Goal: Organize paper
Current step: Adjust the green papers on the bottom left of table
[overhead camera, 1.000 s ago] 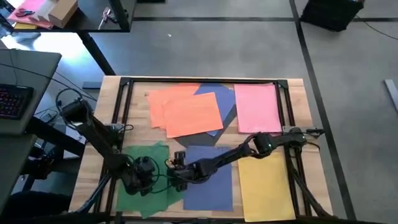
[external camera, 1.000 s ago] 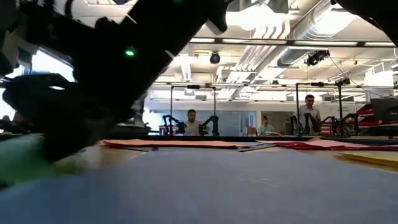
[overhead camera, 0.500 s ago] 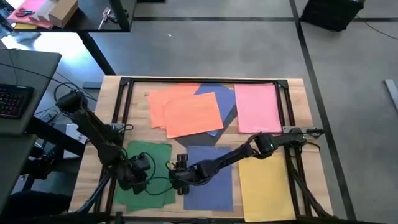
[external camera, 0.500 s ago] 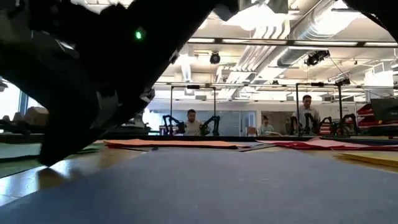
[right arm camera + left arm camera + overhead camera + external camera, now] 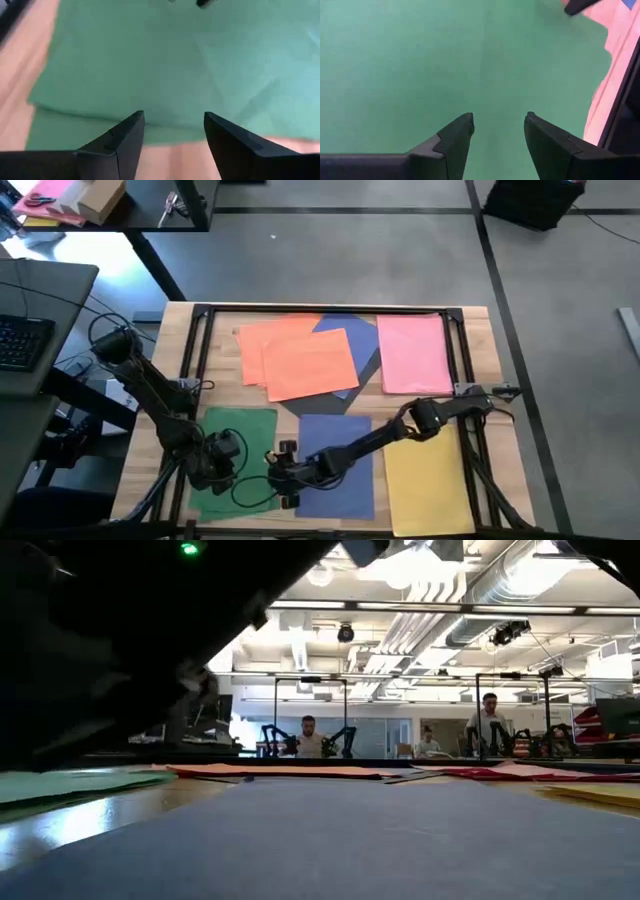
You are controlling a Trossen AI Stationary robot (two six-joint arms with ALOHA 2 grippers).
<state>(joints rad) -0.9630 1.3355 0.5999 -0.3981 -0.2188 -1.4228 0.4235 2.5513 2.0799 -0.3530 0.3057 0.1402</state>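
The paper lies in flat coloured sheets on the wooden table. Green sheets (image 5: 245, 430) lie near left, and a blue one (image 5: 340, 470) beside them. A yellow sheet (image 5: 425, 480) lies near right, pink (image 5: 413, 352) far right. Orange sheets (image 5: 300, 360) lie over a dark one (image 5: 362, 345) at the far middle. My left gripper (image 5: 215, 463) stands open, pointing down over the green sheets (image 5: 420, 60). My right gripper (image 5: 283, 472) is open between green and blue, looking at the green stack's edge (image 5: 100, 112). My left gripper points down at the green sheet (image 5: 497, 85) with its fingers apart; I cannot tell whether the fingertips touch it. My right gripper hangs over the green stack's edge and the bare wood (image 5: 165, 160); I cannot tell whether it touches either.
A black frame rail (image 5: 330, 310) runs around the work area. A black cable (image 5: 250, 492) loops over the green sheets between the two grippers. Bare wood (image 5: 150, 420) shows along the left edge. People and other robot arms show in the room beyond.
The green sheets, askew and rumpled a few seconds ago, now lie flat and square to the table. My left gripper has gone a little toward the left edge, and my right gripper toward the near edge.
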